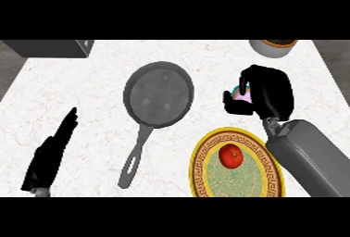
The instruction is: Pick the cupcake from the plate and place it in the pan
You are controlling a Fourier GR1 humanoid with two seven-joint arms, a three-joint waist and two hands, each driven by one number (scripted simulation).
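The right hand (263,92) is carrying the cupcake (240,94) (fingers curled round it) and likely needing leftward travel to the pan (159,94).

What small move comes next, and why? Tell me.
Probably carry the right hand left until it is over the pan. Its fingers are curled round the cupcake, which is already off the plate and to the right of the pan, so the pan's bare bowl is the next stop before letting go.
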